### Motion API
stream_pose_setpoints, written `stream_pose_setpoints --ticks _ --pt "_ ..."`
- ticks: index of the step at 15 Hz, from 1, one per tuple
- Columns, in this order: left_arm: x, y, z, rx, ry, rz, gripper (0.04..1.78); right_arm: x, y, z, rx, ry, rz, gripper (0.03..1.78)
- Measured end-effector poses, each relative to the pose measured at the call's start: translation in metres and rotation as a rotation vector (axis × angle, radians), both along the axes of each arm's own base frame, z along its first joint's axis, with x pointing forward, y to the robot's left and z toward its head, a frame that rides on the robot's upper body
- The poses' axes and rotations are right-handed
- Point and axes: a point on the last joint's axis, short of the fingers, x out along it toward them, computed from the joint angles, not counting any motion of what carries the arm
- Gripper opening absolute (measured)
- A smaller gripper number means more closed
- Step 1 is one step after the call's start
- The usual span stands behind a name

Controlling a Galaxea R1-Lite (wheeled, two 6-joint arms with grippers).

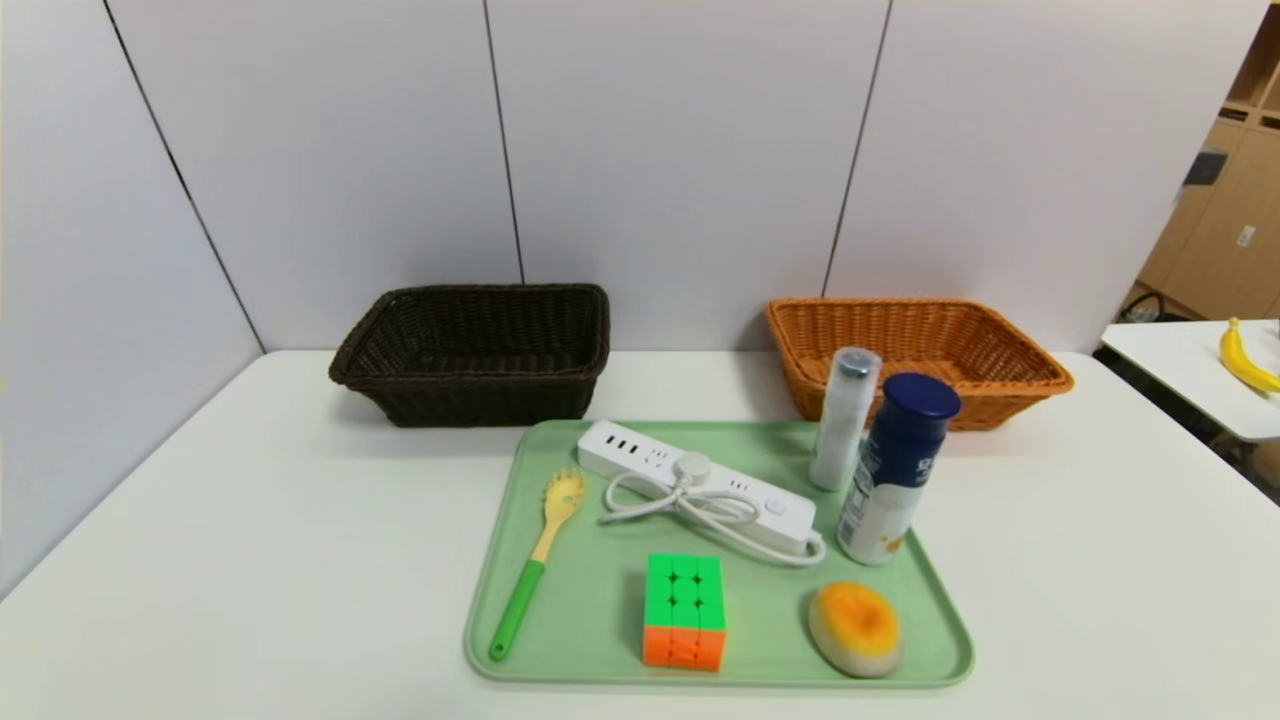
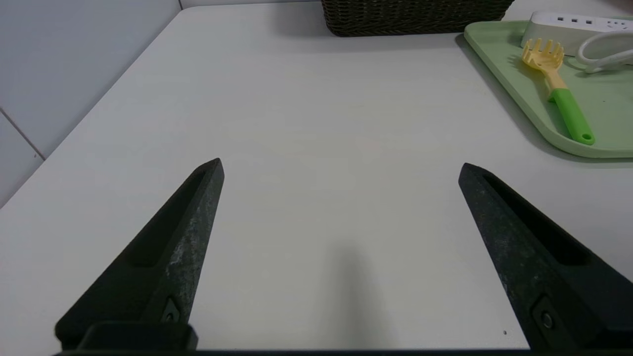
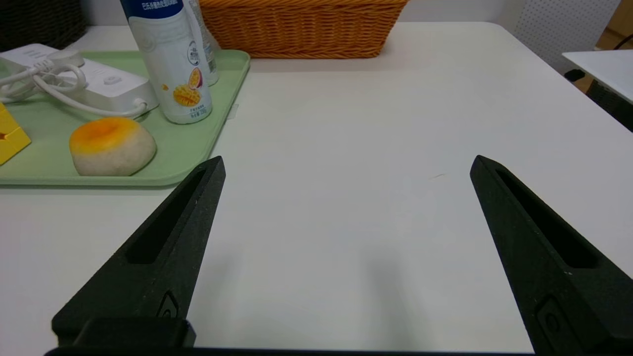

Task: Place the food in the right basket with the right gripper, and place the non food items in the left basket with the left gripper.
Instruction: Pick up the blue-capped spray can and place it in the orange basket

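A green tray (image 1: 500,590) sat at the middle of a white table (image 1: 250,560), loaded with six items. The left gripper (image 2: 341,168) hovered over bare tabletop to the tray's left, its fingers spread wide and holding nothing; the yellow pasta spoon (image 1: 538,555) with its green handle lay nearest it, along the tray's left side. The right gripper (image 3: 346,165) hung low over the table to the tray's right, likewise spread and empty, with the small orange-topped bun (image 1: 855,628) closest to it at the tray's near right corner. Just beyond the bun stood the white bottle (image 1: 895,470) with a dark blue cap, and behind that a slim grey-capped tube (image 1: 842,420). A white power strip (image 1: 700,482) with its coiled cord crossed the tray's far half, and a green-and-orange puzzle cube (image 1: 684,610) rested at the near edge. The dark brown basket (image 1: 475,355) stood far left and the orange-tan basket (image 1: 915,350) far right, both against pale wall panels (image 1: 680,150). A banana (image 1: 1245,358) lay on a separate table (image 1: 1170,360) far right.
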Motion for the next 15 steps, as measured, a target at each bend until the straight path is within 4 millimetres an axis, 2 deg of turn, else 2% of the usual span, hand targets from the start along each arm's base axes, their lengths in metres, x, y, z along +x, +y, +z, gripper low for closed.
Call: stream_pose_setpoints --ticks 4,7,9,11,13,15 --pt "0.0 0.0 0.0 0.002 -0.002 0.0 1.69 0.0 0.0 0.0 -0.013 0.004 0.002 1.71" --pt "-0.005 -0.001 0.016 0.018 -0.045 -0.038 1.69 -0.002 0.001 0.008 -0.041 -0.035 0.03 1.71" --pt "-0.011 -0.002 0.042 0.021 -0.084 -0.103 1.69 -0.009 0.002 0.037 -0.045 -0.095 0.096 1.71" --pt "-0.006 -0.003 0.077 0.022 -0.103 -0.14 1.69 -0.01 0.003 0.076 -0.048 -0.126 0.15 1.71" --pt "0.014 -0.004 0.114 0.023 -0.117 -0.159 1.69 -0.001 0.003 0.115 -0.048 -0.131 0.191 1.71" --pt "0.047 -0.004 0.148 0.025 -0.137 -0.169 1.69 0.019 0.004 0.147 -0.048 -0.141 0.213 1.71"
